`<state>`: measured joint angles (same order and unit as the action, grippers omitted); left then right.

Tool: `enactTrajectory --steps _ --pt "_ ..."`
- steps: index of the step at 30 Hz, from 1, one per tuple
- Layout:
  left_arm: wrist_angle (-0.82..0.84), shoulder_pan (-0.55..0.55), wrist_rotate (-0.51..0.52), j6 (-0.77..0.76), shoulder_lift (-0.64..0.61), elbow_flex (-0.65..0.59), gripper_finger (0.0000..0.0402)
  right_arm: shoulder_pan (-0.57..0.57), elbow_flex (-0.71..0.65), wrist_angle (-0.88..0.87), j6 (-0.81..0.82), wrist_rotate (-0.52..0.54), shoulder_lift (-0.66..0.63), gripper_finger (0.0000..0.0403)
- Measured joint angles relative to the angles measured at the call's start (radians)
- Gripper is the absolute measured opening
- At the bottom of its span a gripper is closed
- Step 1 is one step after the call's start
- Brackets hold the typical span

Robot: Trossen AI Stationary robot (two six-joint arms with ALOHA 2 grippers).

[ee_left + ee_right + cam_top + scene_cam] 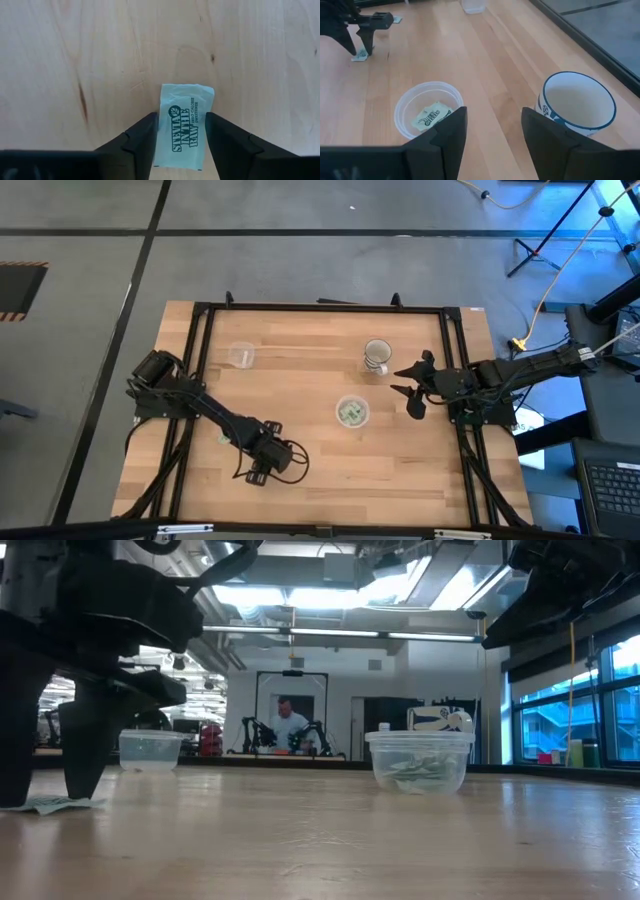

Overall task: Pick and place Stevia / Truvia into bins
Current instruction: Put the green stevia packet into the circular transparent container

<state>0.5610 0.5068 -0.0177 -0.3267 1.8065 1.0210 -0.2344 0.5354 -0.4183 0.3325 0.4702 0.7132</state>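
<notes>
Near the tabletop's front edge, left gripper [180, 145] released, fingers straddling a Stevia sachet [183, 127] flat on the wood. Mid-table, clear bin [352, 412] holding sachets. By the right edge, right gripper [492, 132] released, above the table, white mug [577, 107] beside it. Far left, second clear bin [241, 355].

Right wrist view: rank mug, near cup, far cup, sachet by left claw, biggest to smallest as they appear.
1. Mug
2. Near cup, close behind the mug
3. Far cup, cut off by the frame and much farther away, so unsure
4. Sachet
</notes>
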Motion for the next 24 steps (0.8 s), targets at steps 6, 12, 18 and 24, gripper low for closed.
enactTrajectory --steps 6,12,18,24 --pt "0.001 0.0 0.004 0.008 0.001 -0.001 0.0138 0.0 0.0 0.0 0.0 0.0 0.0 0.0192" --pt "0.003 0.0 0.004 0.022 0.001 -0.001 0.0131 0.0 0.0 -0.002 0.0 0.0 0.0 0.0192" --pt "0.001 0.0 0.007 0.034 0.002 -0.001 0.0136 0.0 0.0 -0.002 -0.004 0.0 0.0 0.0192" --pt "0.001 0.0 0.02 0.034 0.002 -0.001 0.0109 0.0 0.0 -0.002 -0.004 0.0 0.0 0.0192"
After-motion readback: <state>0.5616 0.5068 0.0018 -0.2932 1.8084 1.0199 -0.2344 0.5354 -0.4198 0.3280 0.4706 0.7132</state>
